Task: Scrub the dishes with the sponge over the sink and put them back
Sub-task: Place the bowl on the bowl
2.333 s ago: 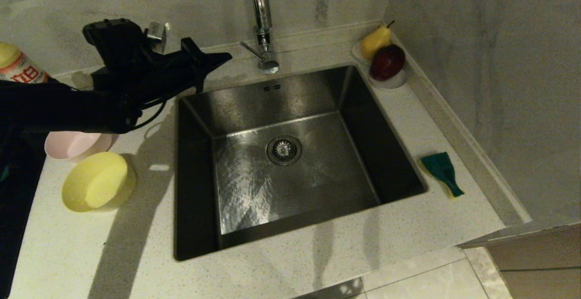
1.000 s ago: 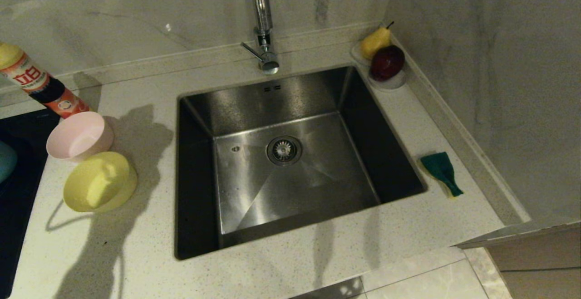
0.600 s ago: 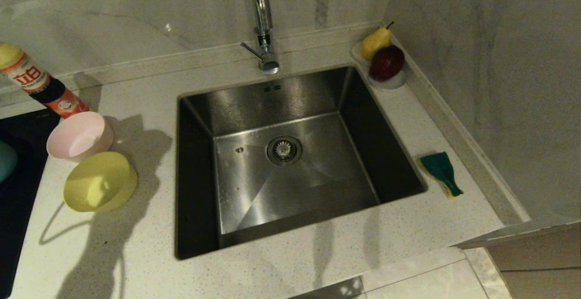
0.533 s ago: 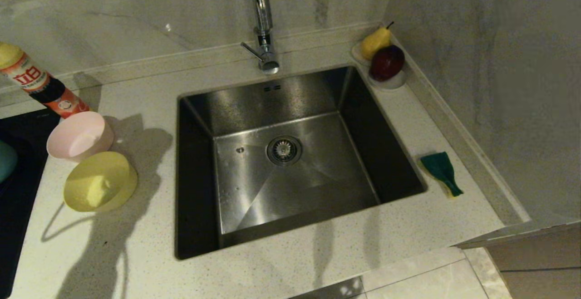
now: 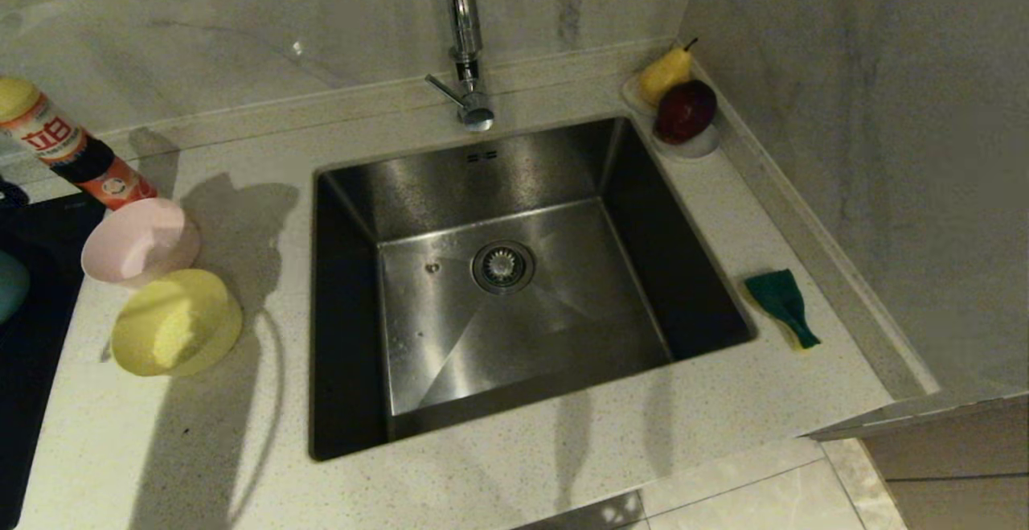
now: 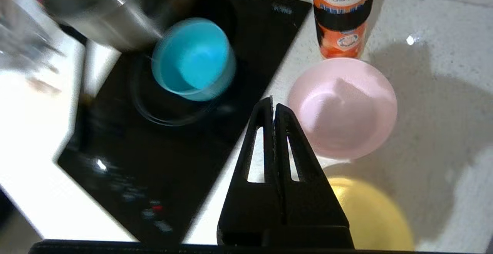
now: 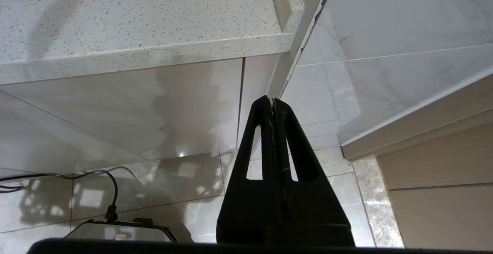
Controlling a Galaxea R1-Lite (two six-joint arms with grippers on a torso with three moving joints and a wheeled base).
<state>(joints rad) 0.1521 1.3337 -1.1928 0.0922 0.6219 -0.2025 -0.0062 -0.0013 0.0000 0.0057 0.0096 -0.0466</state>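
Observation:
Left of the sink [image 5: 563, 329], a pale pink bowl [image 5: 141, 240] and a yellow bowl [image 5: 177, 333] stand on the counter. A light blue bowl [image 5: 8, 285] shows at the frame's left edge on the black cooktop. The green-and-yellow sponge [image 5: 784, 305] lies on the counter right of the sink. In the left wrist view my left gripper [image 6: 273, 105] is shut and empty, hovering over the cooktop's edge between the blue bowl [image 6: 192, 59] and the pink bowl [image 6: 342, 107], with the yellow bowl [image 6: 369, 215] beside it. My right gripper [image 7: 272, 100] hangs shut below the counter front.
A detergent bottle [image 5: 64, 152] stands behind the pink bowl. A faucet [image 5: 466, 71] rises behind the sink. A white dish with a pear and an apple [image 5: 683, 104] sits at the back right corner. A metal pot [image 6: 115, 11] stands beyond the blue bowl.
The left arm, earlier stretched over the counter by the sink, has left the head view. Its shadow has shifted across the bowls. Bowls and sponge have not moved.

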